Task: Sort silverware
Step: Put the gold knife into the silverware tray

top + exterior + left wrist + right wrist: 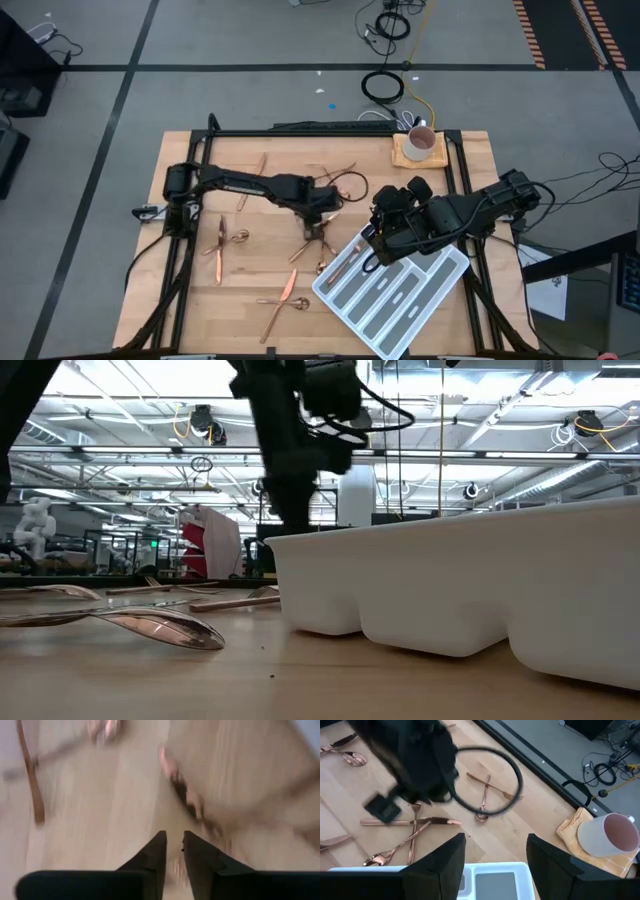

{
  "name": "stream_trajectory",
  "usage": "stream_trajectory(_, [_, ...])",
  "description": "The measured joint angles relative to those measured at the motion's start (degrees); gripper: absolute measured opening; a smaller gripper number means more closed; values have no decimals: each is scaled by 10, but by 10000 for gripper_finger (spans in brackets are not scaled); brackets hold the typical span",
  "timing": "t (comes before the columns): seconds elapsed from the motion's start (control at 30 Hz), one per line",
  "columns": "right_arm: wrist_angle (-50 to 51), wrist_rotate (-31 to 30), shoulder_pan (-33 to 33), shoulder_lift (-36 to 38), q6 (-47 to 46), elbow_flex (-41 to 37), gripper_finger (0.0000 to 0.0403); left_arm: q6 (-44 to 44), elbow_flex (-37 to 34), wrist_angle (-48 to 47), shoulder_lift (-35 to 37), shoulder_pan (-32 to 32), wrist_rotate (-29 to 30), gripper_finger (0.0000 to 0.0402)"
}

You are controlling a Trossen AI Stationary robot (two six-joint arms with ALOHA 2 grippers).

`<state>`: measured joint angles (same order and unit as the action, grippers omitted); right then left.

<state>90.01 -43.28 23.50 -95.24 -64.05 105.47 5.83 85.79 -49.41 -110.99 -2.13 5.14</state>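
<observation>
Low view: white divided tray [470, 595] nearest, a copper spoon [160, 626] beside it on the table. High view: silverware [285, 290] scattered across the wooden table [180, 300]; left gripper [318, 222] mid-table, right gripper [372, 242] over the tray's end. Left wrist: fingers [155, 852] nearly closed, holding nothing. Right wrist: fingers [447, 855] half open, empty; white mug [612, 836] beyond.
</observation>
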Motion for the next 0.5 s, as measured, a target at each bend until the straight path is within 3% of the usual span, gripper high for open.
stream_trajectory(0.13, [0, 1, 3, 0, 1, 0, 214, 28, -33, -40, 59, 10, -13, 117])
stream_trajectory(0.33, [1, -3, 13, -2, -3, 0, 228, 137, -148, 67, 145, 25, -17, 160])
stream_trajectory(0.5, [0, -3, 15, -2, -13, -18, 229, 178, -198, 147, 143, 45, -36, 184])
